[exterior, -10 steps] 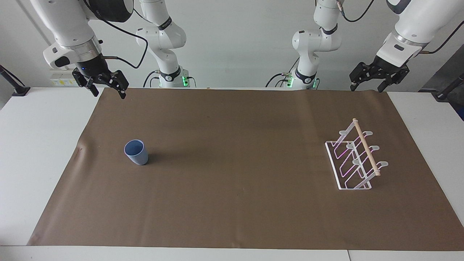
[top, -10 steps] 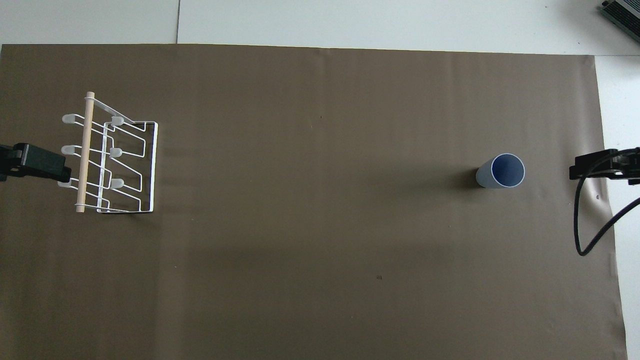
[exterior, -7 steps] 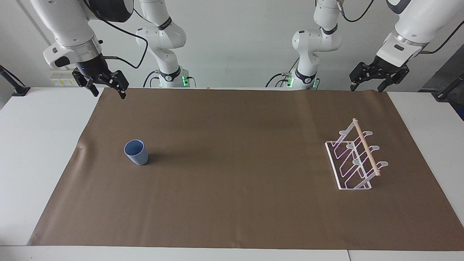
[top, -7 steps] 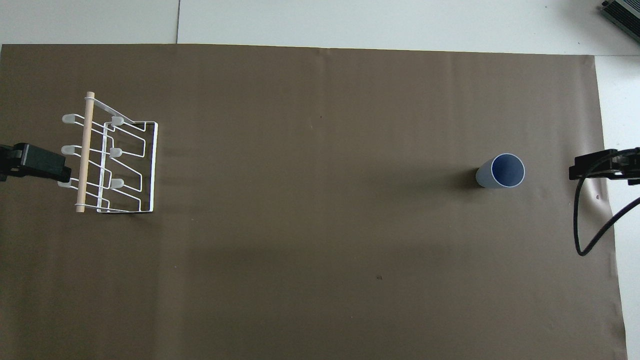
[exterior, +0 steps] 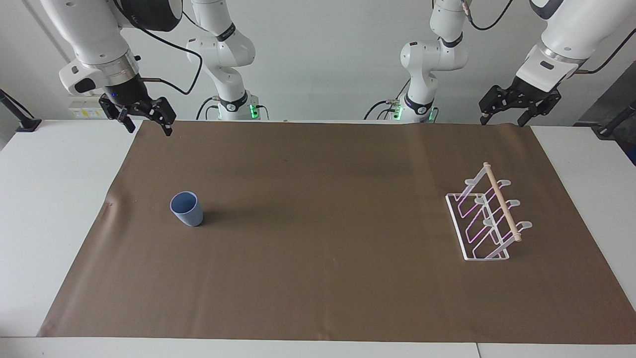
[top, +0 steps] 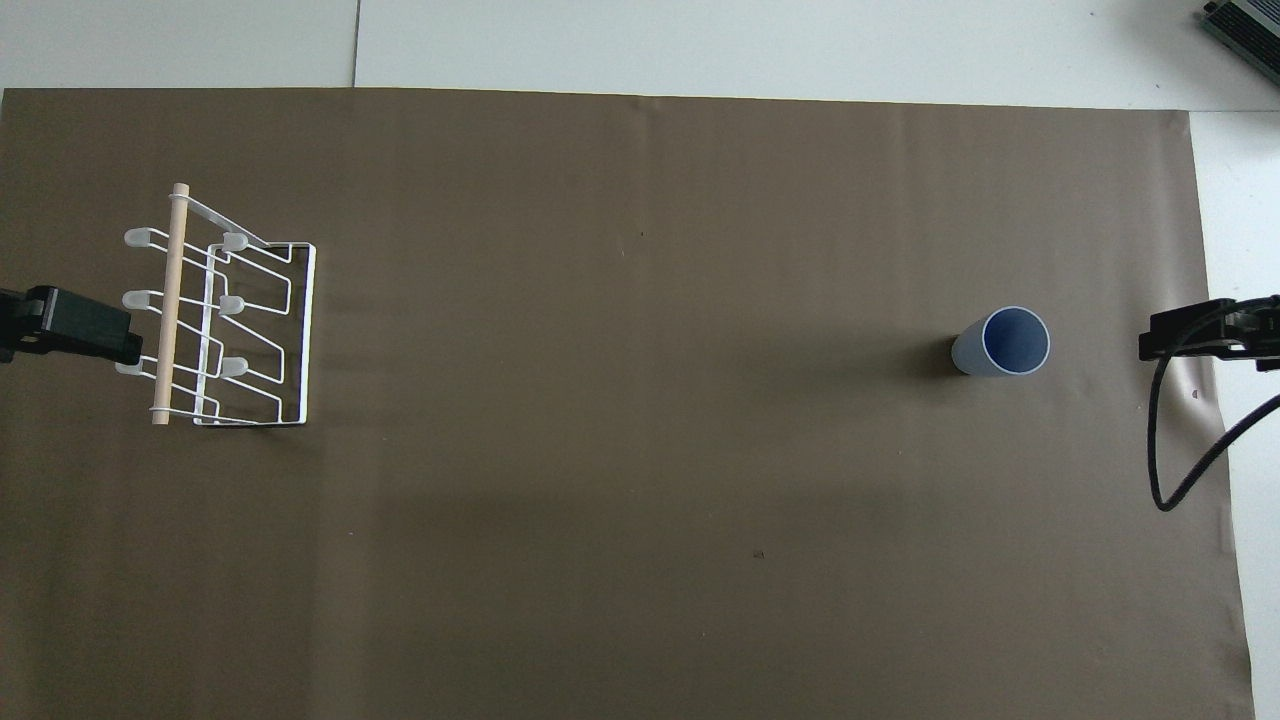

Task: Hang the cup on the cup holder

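Note:
The light blue cup (exterior: 187, 209) (top: 1001, 342) stands upright, mouth up, on the brown mat toward the right arm's end of the table. The white wire cup holder (exterior: 486, 219) (top: 222, 310) with its wooden dowel stands toward the left arm's end, with nothing on its prongs. My right gripper (exterior: 150, 127) hangs open and empty in the air over the middle of the mat's short edge at the cup's end. My left gripper (exterior: 502, 120) hangs open and empty over the mat's other end, by the cup holder. Only the tips of both grippers show in the overhead view.
A brown mat (exterior: 318, 278) covers most of the white table (exterior: 44, 199). A black cable (top: 1165, 440) loops down from the right arm over the mat's edge. The arm bases (exterior: 233, 107) stand at the table's robot-side edge.

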{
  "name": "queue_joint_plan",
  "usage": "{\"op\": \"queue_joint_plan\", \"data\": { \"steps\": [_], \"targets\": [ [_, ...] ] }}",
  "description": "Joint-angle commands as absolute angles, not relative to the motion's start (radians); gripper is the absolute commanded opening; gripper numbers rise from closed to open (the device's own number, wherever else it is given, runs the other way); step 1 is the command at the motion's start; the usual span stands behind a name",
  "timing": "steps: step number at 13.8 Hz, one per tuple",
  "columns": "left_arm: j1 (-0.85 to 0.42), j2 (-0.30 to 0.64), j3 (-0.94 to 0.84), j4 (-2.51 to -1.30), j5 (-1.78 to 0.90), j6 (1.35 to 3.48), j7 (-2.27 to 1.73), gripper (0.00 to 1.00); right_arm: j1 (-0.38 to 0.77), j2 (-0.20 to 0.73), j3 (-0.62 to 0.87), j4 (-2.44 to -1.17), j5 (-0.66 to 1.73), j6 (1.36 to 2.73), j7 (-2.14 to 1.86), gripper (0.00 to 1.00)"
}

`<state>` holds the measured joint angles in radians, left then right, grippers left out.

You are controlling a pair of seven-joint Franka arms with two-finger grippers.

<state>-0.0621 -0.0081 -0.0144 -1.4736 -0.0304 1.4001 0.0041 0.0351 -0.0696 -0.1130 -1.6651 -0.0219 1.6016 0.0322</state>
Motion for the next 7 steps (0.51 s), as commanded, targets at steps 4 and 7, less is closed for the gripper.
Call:
{"op": "queue_joint_plan", "data": {
  "steps": [4, 7],
  "targets": [
    [-0.057, -0.035, -0.02, -1.505, -0.017, 1.397, 0.0, 1.0, 0.032, -0.095, -0.109, -1.701, -0.018, 1.626, 0.038, 1.0],
    [-0.057, -0.035, -0.02, -1.505, -0.017, 1.397, 0.0, 1.0, 0.028, -0.092, -0.109, -1.7, -0.018, 1.625, 0.034, 1.0]
  ]
}}
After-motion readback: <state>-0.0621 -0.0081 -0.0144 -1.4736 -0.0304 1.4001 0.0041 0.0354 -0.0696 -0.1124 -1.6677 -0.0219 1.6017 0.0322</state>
